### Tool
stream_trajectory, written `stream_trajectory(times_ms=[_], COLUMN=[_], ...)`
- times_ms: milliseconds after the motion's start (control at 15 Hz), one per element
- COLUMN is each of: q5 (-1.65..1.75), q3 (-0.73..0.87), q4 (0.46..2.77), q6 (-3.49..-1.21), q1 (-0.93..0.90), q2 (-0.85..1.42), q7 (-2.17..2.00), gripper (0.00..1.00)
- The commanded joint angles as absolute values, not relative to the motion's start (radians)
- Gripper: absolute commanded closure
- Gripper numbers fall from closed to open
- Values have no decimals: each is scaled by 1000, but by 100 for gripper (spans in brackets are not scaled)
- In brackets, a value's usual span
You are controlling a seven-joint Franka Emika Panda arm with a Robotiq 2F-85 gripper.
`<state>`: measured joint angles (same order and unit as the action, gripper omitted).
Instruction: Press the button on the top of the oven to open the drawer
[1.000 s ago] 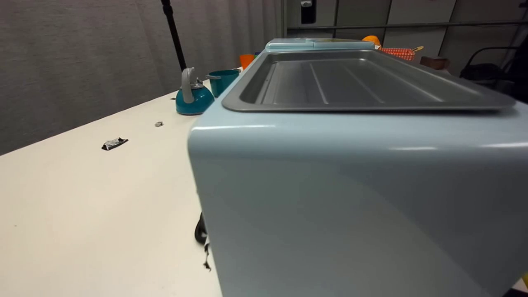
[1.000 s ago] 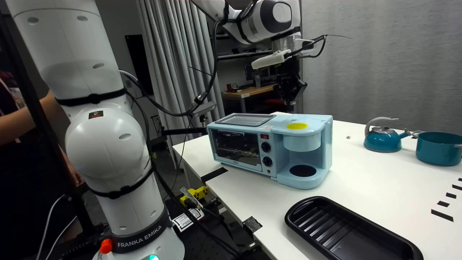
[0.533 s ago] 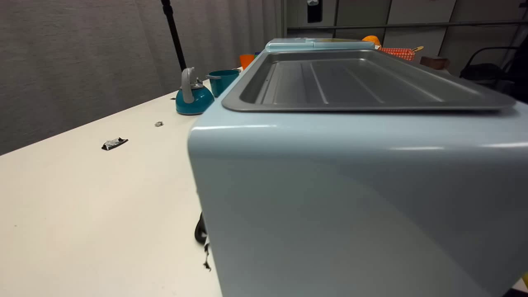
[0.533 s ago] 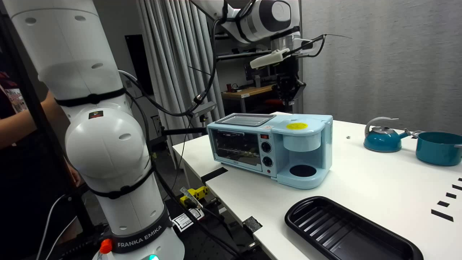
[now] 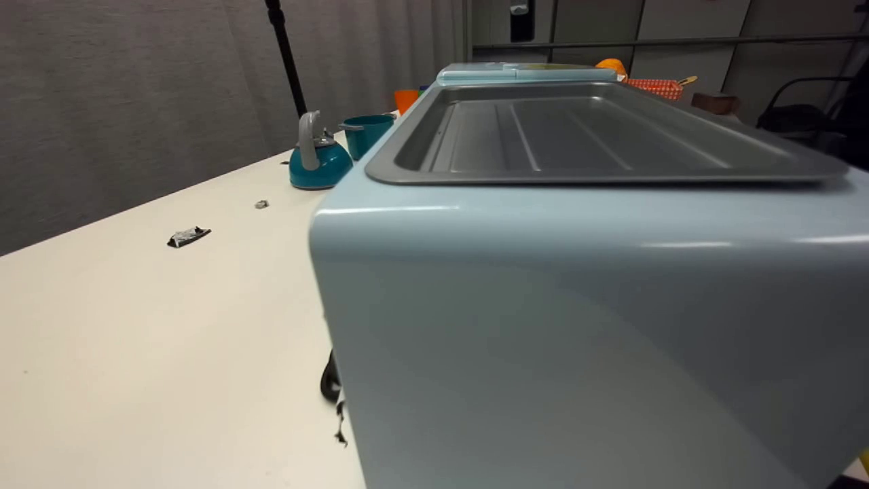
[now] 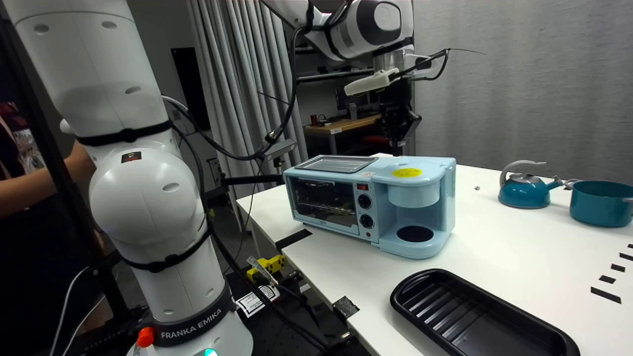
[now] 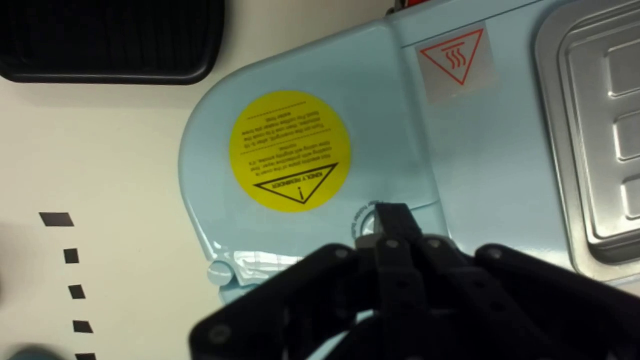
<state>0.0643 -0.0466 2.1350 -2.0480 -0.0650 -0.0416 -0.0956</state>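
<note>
Near the edge of the worktop (image 6: 499,247) by the white arm (image 6: 141,190) stands one oven (image 6: 376,207). One gripper (image 7: 398,220), tips squeezed together on nothing, hangs over it. The one round button (image 7: 368,224) seems to lie just below the tips; I can't tell if they touch. I count one black pan (image 6: 494,319), one kettle (image 6: 524,194), one pot (image 6: 601,203).

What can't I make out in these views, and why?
Button on the oven, wrist view: partly covered by the gripper; whether the two touch is unclear.
Lettering around the button, wrist view: small, partly covered likewise.
Black ribbed pan, wrist view: cut off by top and left edges.
Teal pot, in an exterior view: cut off by the right edge.
Dark teal thing, wrist view: blurred, cut off at the bottom edge.
</note>
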Motion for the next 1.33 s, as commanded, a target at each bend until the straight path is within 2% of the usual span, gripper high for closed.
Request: stream_trajectory(times_ms=[0,533,1267], q5=[54,32,45], q3=[-47,-54,-51], q4=[2179,2290,2251], q6=[-2100,-2276,-2193], q1=[-58,-67,-64], q2=[-48,-13,-62], q7=[-90,-47,13], gripper=[100,100,100])
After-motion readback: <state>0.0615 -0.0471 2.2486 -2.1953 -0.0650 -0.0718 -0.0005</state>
